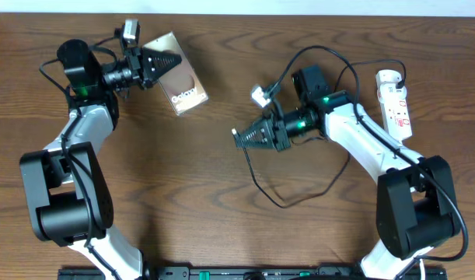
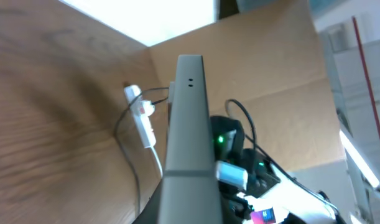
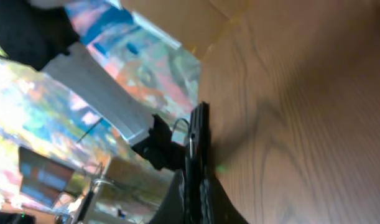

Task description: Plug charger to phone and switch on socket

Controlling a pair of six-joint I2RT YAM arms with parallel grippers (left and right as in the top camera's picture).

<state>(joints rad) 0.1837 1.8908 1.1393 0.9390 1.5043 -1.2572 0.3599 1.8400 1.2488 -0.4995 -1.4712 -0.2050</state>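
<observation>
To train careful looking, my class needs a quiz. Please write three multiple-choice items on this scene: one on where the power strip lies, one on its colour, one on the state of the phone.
1. In the overhead view, where is the power strip?
A far left
B centre
C far right, beside the right arm

2. What colour is its casing?
A black
B white
C blue

3. What is the state of the phone?
A gripped by the left tool
B lying flat, untouched
C tucked under the power strip

Answers:
1 C, it lies along the right side, next to that arm.
2 B, the casing is white with small red markings.
3 A, the tool closes on the phone's edge, and the left wrist view shows the phone edge-on straight ahead.
</observation>
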